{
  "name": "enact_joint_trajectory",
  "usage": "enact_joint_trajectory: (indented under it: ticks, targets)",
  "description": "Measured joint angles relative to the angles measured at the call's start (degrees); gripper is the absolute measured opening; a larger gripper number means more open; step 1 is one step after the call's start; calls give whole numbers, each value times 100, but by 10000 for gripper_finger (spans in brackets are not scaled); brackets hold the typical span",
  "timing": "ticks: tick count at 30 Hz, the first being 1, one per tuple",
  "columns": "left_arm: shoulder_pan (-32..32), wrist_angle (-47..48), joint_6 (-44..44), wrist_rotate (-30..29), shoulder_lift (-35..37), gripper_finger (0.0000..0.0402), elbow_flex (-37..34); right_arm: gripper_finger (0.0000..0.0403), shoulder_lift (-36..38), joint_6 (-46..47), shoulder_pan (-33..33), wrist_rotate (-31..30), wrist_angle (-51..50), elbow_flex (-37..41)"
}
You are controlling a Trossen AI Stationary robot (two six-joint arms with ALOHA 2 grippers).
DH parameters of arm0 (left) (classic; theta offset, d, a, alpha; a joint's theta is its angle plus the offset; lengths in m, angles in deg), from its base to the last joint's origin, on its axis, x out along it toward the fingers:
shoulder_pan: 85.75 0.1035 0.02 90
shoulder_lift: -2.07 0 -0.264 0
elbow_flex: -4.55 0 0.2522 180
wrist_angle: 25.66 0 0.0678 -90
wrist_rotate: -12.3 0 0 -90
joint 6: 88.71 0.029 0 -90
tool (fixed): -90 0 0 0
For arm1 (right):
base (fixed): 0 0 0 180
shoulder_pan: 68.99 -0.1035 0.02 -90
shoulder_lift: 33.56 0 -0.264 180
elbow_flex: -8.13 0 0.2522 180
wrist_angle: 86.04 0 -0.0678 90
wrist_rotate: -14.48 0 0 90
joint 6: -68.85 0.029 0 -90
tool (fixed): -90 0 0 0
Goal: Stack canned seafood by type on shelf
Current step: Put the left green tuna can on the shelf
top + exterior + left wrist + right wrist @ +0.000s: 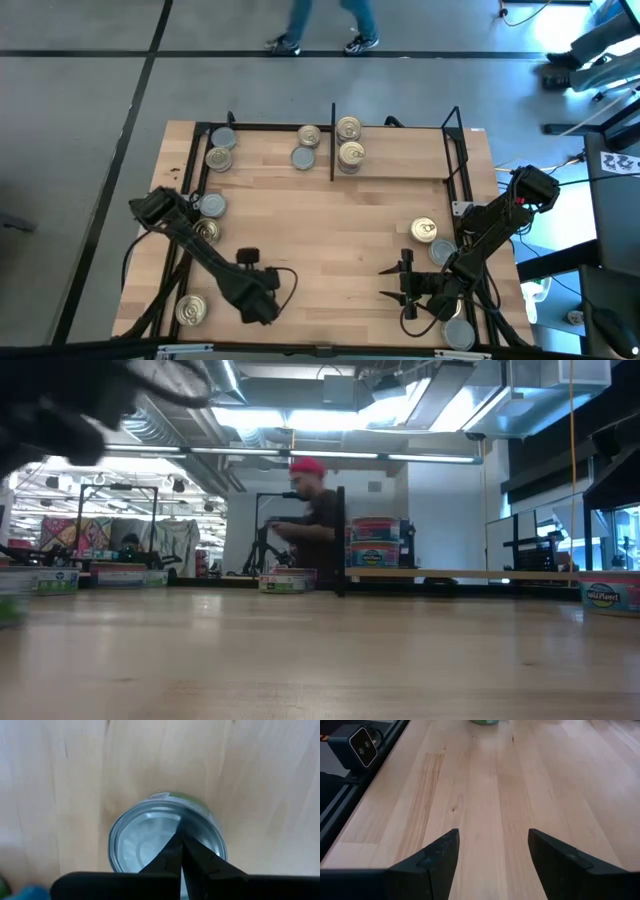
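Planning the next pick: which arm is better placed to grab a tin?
Left, probably: the left gripper sits directly over a grey-lidded tin, though shut. The right gripper is open but faces mostly bare tabletop.

Pale gold tin lids (349,127), dull grey lids (303,158), light-wood shelf (400,150), black bars (332,140)

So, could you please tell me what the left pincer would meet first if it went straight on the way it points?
Most likely the grey-lidded tin: the left pincer, fingers together, points at its lid in the wrist view. How far off the lid is, I cannot tell.
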State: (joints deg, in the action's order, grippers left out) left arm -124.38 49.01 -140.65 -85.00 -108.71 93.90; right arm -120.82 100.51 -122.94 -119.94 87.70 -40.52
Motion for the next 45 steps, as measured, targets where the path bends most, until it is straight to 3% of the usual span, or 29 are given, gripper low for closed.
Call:
enact_joint_trajectory:
  ticks: [11, 22, 34, 39, 45]
  targets:
    - [758, -1410, 1383, -608, -25, 3, -9, 237, 0, 0, 0, 2, 2, 0]
    - [1369, -2799, 2516, -633, -176, 3, -26, 237, 0, -1, -2, 4, 0, -1]
    - [1490, -4727, 3340, -616, -584, 3, -27, 237, 0, -2, -1, 2, -4, 0]
    - [1470, -4646, 3436, -569, -484, 3, 81, 237, 0, -38, -1, 2, -1, -1]
    - [1252, -3854, 3076, -659, 51, 3, 275, 237, 0, -43, 0, -6, 53, 0]
